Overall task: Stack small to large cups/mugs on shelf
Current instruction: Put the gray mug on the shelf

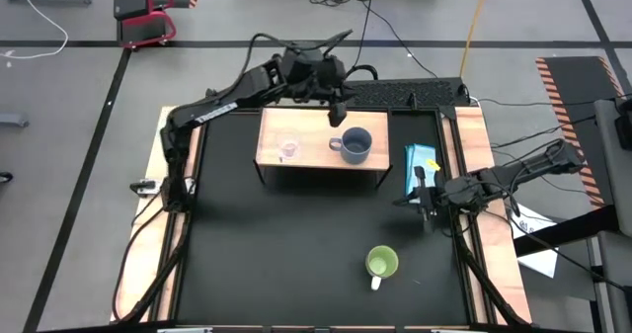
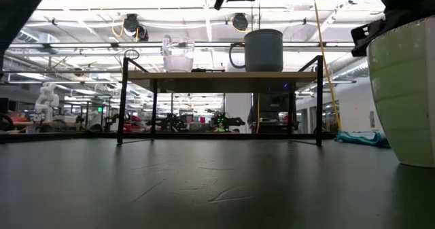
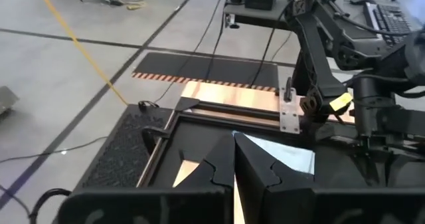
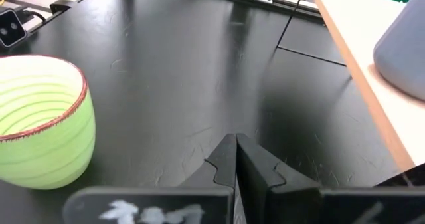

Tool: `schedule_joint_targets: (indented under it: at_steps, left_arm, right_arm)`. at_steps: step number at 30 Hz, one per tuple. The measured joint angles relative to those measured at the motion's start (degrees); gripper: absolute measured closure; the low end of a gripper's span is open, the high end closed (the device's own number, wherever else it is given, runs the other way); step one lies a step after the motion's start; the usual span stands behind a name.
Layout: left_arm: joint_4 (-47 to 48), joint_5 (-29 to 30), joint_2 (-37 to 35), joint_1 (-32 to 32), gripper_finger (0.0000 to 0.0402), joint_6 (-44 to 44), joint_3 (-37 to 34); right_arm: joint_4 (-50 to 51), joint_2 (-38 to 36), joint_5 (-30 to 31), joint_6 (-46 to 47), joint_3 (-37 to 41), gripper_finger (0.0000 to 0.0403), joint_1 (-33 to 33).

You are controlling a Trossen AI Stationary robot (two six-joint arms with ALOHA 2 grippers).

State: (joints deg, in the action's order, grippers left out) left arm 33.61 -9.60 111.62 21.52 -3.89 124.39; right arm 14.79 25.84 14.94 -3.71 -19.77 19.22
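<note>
Left arm reaches over the shelf (image 1: 321,160), its left gripper (image 1: 339,115) pinched together, empty, above the back edge. On the shelf: glass cup (image 1: 288,149) toward the left end, grey-blue mug (image 1: 355,144) right of it. Right gripper (image 1: 426,207) hangs off the shelf's right end, fingers together. Green mug (image 1: 381,263) sits on the table in front of the shelf.

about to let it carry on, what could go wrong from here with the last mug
The lime-green mug still stands on the table, with the shelf's free space beside the glass cup and the grey-blue mug, so setting it down could knock one of them. The right gripper is shut and must open first.
</note>
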Motion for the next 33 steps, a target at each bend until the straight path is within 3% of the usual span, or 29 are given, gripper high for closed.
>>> schedule_joint_targets:
  at_steps: [9, 20, 26, 33]
  left_arm:
    - [3.41, -5.8, 5.06, 2.35, 0.0394, 2.49, 4.14]
    - [14.14, -4.63, 5.06, 0.26, 0.0394, -7.77, 4.14]
    - [20.63, -1.25, 5.06, -1.53, 0.0393, -13.65, 4.14]
    - [25.65, -0.71, 5.06, -1.69, 0.0326, -13.81, 4.14]
  right_arm:
    - [-0.39, -0.89, 0.0, 0.02, 0.17, 0.0403, 0.0]
    - [-0.23, -0.89, -0.03, 0.85, 0.17, 0.0403, 0.0]
    - [0.57, -0.89, -0.05, 2.41, 0.17, 0.0403, 0.0]
    - [0.57, -0.88, -0.2, 2.63, 0.17, 0.0403, 0.0]
